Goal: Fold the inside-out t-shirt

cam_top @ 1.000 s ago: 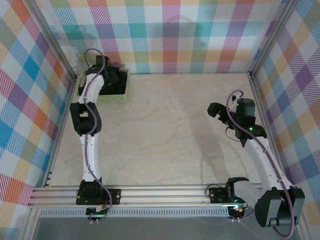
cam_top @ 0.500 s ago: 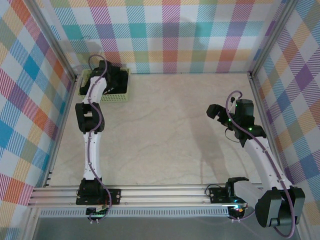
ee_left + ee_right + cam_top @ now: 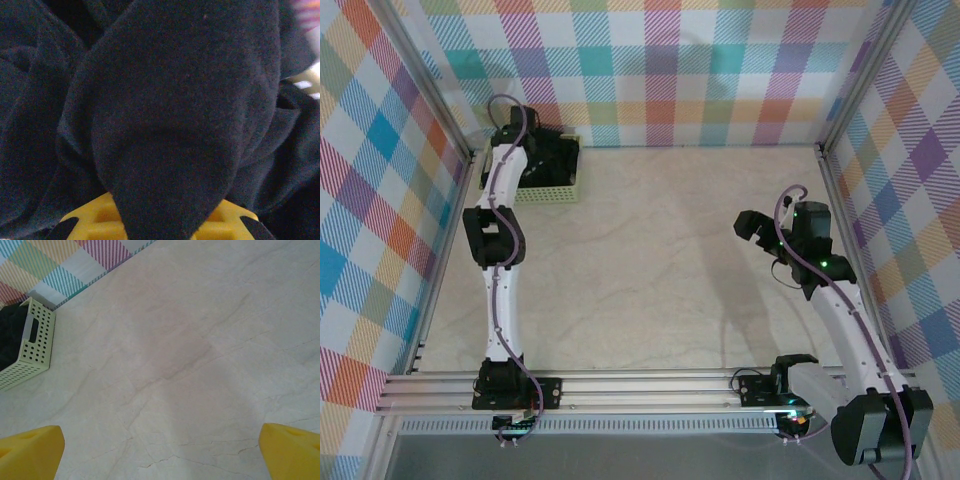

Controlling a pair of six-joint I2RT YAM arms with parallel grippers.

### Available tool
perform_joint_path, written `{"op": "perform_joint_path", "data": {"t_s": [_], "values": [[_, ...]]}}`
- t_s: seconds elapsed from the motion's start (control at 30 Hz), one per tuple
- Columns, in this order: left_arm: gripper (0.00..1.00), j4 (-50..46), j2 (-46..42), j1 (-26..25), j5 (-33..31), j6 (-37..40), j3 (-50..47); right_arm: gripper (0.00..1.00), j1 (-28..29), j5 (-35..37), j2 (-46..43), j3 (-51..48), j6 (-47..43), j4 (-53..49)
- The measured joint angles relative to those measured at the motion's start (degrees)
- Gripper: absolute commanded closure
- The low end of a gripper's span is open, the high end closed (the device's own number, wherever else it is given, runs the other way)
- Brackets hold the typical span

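Right gripper [image 3: 752, 225] hovers over the bare table [image 3: 640, 280], mid-right, well clear of everything. Its yellow fingers [image 3: 30, 450] are spread wide with nothing between them. It is idle for now.

Far left corner: pale green basket [image 3: 548, 193] against the back wall, with the inside-out t-shirt [image 3: 175, 125] bunched inside it as a dark wad. No shirt on the table yet.

Left gripper [image 3: 550, 160] is down in the basket. In the left wrist view the yellow pads [image 3: 95, 220] sit close together and a thick fold of black cloth stands up from between them, so I read it as clamped on the shirt.

Step in hand, as I judge it: pulling the shirt out of the basket, well before any folding.

Next move calls for:
- lifting high enough that the trailing cloth clears the rim and doesn't drag the basket
- carrying it toward table centre
- bringing the right arm in to take a second edge and spread it flat
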Motion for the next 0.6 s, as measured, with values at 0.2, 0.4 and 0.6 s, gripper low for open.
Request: {"op": "perform_joint_path", "data": {"t_s": [0.2,0.4,0.6], "values": [[1.00,0.0,-9.8,0.0,0.1,-0.4,2.7,0.00,0.0,-0.4,-0.5,-0.5,0.0,-0.2],[1.00,0.5,-19.8,-0.2,2.3,-2.3,5.8,0.00,0.0,-0.9,-1.6,-1.2,0.1,-0.2],[1.00,2.7,-28.4,-2.8,5.0,-2.5,8.7,0.00,0.0,-1.3,-2.6,-1.2,0.2,-0.2]]}}
